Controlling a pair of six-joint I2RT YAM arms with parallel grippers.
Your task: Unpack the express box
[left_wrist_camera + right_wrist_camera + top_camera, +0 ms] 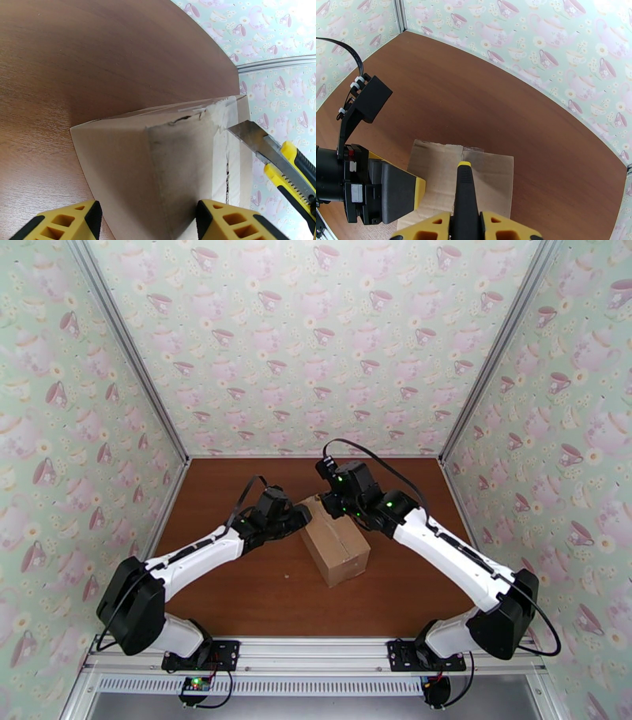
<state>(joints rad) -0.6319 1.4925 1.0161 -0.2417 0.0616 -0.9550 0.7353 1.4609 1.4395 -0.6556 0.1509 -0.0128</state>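
The express box (338, 546), a plain brown carton, lies slantwise in the middle of the table; its taped seam (233, 158) shows a dark slit. My right gripper (465, 227) is shut on a yellow-and-black utility knife (464, 189), above the box's far end (336, 504). The knife's blade (247, 134) rests at the far end of the tape strip. My left gripper (148, 225) is open at the box's left side (299, 518). Its yellow fingers (59, 223) straddle a long edge of the box, with a small gap beside the left one.
The brown wooden table (261, 595) is bounded by teacup-patterned walls (316, 343) at the back and both sides, with metal posts in the corners. Free tabletop lies in front of the box and behind it.
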